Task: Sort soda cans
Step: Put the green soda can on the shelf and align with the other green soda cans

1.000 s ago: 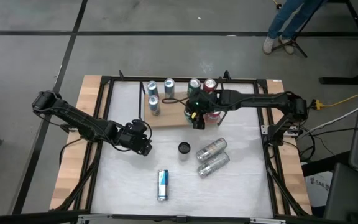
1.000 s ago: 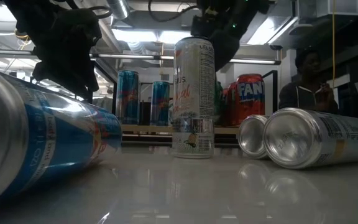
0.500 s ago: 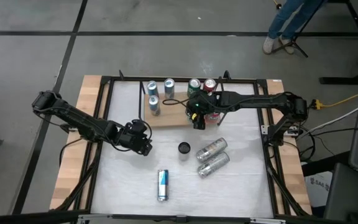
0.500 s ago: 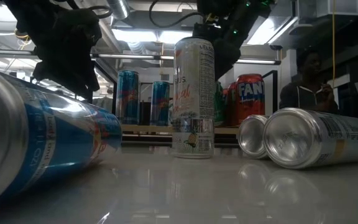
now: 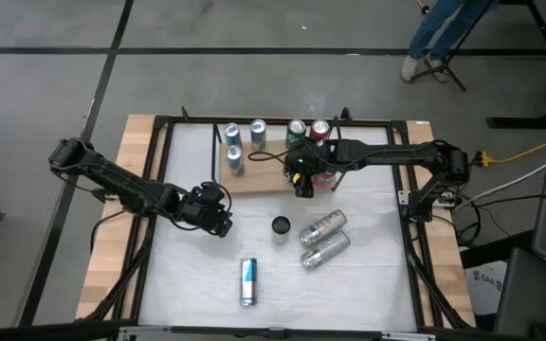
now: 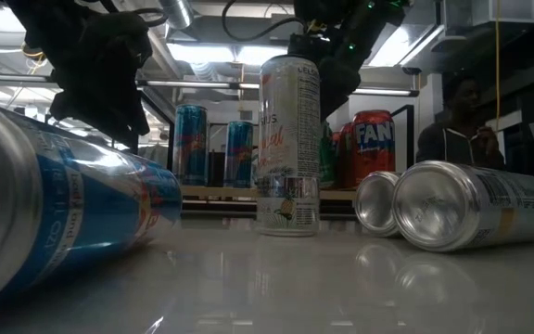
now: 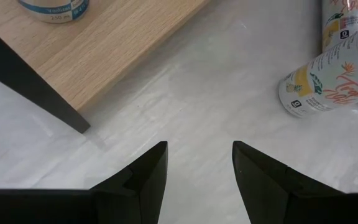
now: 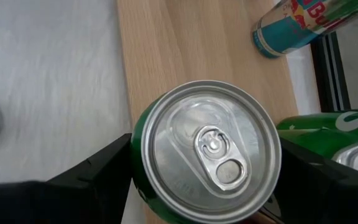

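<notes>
**Right tool clamped on green can at the wooden board; left tool idle over bare worktop**

The right tool point(image 5: 300, 176) is at the front edge of the wooden board point(image 5: 259, 179) near the back of the worktop point(image 5: 368, 265). The right wrist view shows its two fingers point(image 8: 92, 177) pressed against opposite sides of an upright green can point(image 8: 207, 152), seen from above with its silver top and pull tab facing the camera. The can sits over the board's edge. Another green can point(image 8: 334, 124) stands just beside it, and a blue-and-silver can point(image 8: 291, 25) stands farther along the board.

The left tool point(image 5: 218, 213) hangs over the left half of the worktop, well apart from every can. Its fingers point(image 7: 145, 180) stand a little apart with only bare white surface between them; it holds nothing.

On the board, three blue-and-silver cans point(image 5: 235, 142) stand at the left end, and green and red cans point(image 5: 318, 130) at the right end, beside the right tool.

Off the board, a single can point(image 5: 281, 225) stands upright near the middle of the worktop. Two silver cans point(image 5: 323, 238) lie on their sides, side by side, just to its right. One blue-and-silver can point(image 5: 247, 281) lies on its side towards the front edge.

A person point(image 6: 457, 125) is in the room beyond the worktop.
</notes>
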Tool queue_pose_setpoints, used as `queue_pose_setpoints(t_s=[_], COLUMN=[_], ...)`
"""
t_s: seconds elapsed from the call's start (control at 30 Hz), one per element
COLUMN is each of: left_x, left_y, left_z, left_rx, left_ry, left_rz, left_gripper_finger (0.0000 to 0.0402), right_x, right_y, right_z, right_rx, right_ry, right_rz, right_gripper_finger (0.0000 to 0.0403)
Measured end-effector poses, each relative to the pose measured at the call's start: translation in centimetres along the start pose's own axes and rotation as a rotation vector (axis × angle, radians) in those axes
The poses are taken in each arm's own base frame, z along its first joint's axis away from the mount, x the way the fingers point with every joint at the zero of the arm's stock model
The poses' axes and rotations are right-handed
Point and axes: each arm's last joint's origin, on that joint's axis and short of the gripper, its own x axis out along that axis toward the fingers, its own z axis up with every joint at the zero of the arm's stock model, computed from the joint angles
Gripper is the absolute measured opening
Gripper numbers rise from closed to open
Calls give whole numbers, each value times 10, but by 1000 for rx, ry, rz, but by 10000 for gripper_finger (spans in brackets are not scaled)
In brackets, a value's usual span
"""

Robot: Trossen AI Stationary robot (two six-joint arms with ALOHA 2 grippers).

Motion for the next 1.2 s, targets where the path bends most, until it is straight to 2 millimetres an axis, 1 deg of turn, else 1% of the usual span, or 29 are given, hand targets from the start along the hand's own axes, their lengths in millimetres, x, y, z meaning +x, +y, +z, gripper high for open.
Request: queue_pose_setpoints(t_s=[0.43,0.87,1.2], left_x=[0,-1,1], left_y=[-1,-11,-12], left_z=[1,13,13], left_rx=[-4,-90,-93], left_ry=[-9,-255,-268], left_rz=[-6,-25,-23], left_gripper_finger=[174,174,174], right_x=[0,0,0], right_y=[0,0,0], right_z=[0,0,0], right_rx=[-1,-1,-1], right_ry=[1,2,2], right_rz=[0,1,1], right_gripper_finger=[303,303,303])
